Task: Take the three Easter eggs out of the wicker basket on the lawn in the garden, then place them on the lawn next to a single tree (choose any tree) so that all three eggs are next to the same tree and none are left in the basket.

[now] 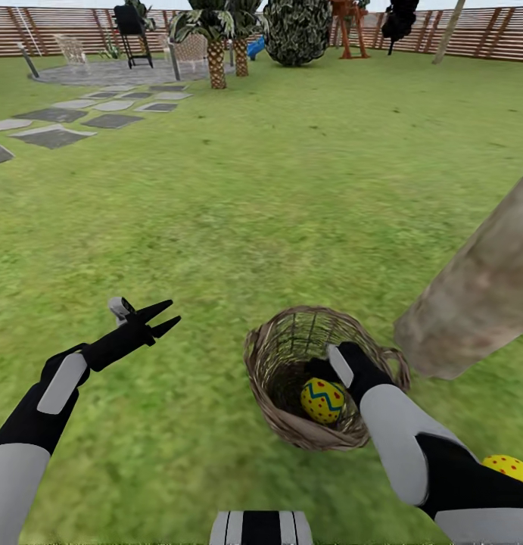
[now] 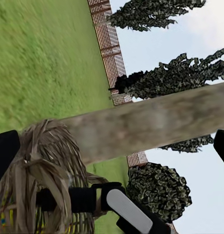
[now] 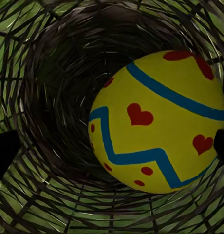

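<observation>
The right end effector (image 1: 325, 371) is reaching into the wicker basket (image 1: 272, 356) beside an egg (image 1: 322, 400), grip unclear; the left end effector (image 1: 164, 316) is hanging released over the lawn (image 1: 291, 189).

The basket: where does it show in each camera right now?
Head: basket at lower centre, right gripper reaching inside.
Left wrist: basket at the lower left corner, beneath the tree trunk.
Right wrist: its weave surrounds the view.
Shared landmark: the egg inside.

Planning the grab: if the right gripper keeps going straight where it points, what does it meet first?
Most likely the Easter egg inside the wicker basket; it lies straight ahead of the right gripper, though the gap is unclear.
</observation>
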Robot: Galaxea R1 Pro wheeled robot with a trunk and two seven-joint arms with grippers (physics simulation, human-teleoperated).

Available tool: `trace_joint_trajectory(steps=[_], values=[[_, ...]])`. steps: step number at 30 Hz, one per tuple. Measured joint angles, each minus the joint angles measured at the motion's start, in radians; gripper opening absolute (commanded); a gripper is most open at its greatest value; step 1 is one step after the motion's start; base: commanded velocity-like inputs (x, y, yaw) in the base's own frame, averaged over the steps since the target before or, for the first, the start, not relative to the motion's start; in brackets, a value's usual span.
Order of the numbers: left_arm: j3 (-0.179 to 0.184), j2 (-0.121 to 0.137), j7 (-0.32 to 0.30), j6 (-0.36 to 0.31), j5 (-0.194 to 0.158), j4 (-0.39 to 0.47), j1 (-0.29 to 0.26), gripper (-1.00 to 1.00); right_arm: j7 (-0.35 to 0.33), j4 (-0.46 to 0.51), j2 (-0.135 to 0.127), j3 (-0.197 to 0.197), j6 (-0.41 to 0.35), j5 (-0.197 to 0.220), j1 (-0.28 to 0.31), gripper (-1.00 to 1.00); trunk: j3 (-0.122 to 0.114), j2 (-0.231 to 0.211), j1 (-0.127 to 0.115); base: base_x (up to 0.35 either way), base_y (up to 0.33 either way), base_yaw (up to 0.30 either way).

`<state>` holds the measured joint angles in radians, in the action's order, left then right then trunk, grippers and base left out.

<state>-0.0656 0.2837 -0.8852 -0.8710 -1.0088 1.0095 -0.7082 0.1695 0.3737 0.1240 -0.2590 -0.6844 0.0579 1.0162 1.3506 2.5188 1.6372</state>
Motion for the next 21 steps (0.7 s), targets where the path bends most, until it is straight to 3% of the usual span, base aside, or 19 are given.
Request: trace_joint_trajectory(steps=[1, 6, 14, 21], values=[[0.000, 0.000, 0.000, 0.000, 0.000, 0.000, 0.000, 1.00, -0.001, 0.001, 0.000, -0.026, 0.002, 0.006, 0.000, 1.00, 0.004, 0.000, 0.000, 0.000, 0.000, 0.000], [0.000, 0.000, 0.000, 0.000, 0.000, 0.000, 0.000, 1.00, -0.002, 0.002, 0.000, -0.062, 0.015, 0.013, 0.001, 1.00, 0.023, 0.001, 0.003, 0.000, 0.000, 0.000], [0.000, 0.000, 0.000, 0.000, 0.000, 0.000, 0.000, 1.00, -0.002, 0.003, 0.002, -0.066, 0.017, 0.013, 0.001, 1.00, 0.054, 0.003, 0.006, 0.000, 0.000, 0.000], [0.000, 0.000, 0.000, 0.000, -0.001, 0.000, 0.000, 1.00, -0.001, 0.007, 0.002, -0.065, 0.017, 0.013, 0.000, 1.00, 0.053, 0.003, 0.006, 0.000, 0.000, -0.070]])
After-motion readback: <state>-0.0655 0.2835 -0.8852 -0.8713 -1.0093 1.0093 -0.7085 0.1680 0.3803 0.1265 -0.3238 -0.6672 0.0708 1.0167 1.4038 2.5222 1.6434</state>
